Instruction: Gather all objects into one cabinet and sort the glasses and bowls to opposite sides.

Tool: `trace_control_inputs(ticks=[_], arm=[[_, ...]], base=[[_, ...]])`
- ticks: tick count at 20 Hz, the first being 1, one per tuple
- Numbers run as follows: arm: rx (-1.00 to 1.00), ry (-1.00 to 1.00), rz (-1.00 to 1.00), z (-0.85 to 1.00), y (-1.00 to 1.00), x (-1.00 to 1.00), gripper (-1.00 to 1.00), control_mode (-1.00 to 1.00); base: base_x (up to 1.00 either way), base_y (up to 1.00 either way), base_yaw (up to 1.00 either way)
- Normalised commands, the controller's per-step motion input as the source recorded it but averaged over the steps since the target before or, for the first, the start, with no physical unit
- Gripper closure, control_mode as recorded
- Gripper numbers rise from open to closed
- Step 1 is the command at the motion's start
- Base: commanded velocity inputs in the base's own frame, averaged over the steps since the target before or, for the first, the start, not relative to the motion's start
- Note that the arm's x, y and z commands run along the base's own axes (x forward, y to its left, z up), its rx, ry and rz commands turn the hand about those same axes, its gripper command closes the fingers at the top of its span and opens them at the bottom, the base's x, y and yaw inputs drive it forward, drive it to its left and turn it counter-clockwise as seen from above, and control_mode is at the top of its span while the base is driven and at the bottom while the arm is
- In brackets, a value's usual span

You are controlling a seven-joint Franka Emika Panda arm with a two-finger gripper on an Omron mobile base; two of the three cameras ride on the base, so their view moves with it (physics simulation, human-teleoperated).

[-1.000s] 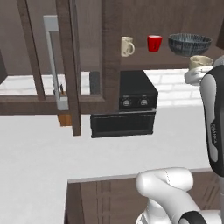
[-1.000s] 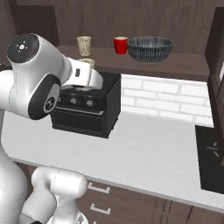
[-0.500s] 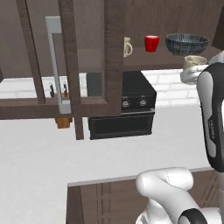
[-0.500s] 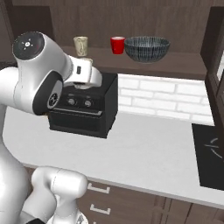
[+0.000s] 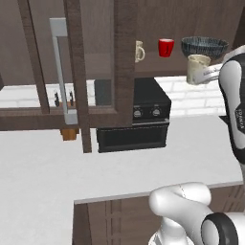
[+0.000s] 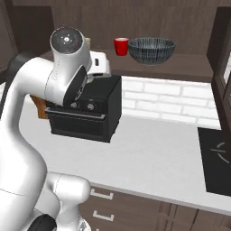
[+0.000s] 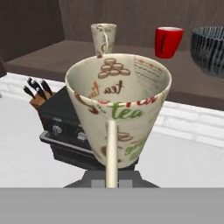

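Cream tea mug (image 7: pixel 119 109) pinched by its handle in gripper (image 7: pixel 111 181), carried upright toward shelf (image 7: pixel 57 59) beside its twin mug (image 7: pixel 103 38).

The left base view looks forward and down from behind the arm's left side, with the glass door (image 5: pixel 72 86) near the lens. The right base view looks from behind its right side, the arm large at left. Both share the oven (image 5: pixel 134 115), counter (image 5: pixel 43 167), red cup (image 5: pixel 165 48) and bowl (image 5: pixel 204 46). The hand view sits close behind a held mug (image 7: pixel 119 105), facing the shelf (image 7: pixel 57 61).
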Motion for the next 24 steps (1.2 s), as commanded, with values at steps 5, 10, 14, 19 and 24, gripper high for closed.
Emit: trace_control_inputs(ticks=[5, 10, 14, 19, 24], arm=[[0.00, 0.00, 0.00, 0.02, 0.28, 0.82, 1.00, -1.00], [0.00, -0.01, 0.00, 0.00, 0.25, 0.85, 1.00, -1.00], [0.00, 0.00, 0.01, 0.07, 0.17, 0.82, 1.00, -1.00], [0.00, 0.03, 0.00, 0.00, 0.16, 0.91, 1.00, -1.00], [0.00, 0.03, 0.00, 0.00, 0.06, 0.78, 1.00, -1.00]], base=[[0.00, 0.00, 0.00], [0.00, 0.00, 0.00], [0.00, 0.00, 0.00], [0.00, 0.00, 0.00], [0.00, 0.00, 0.00]])
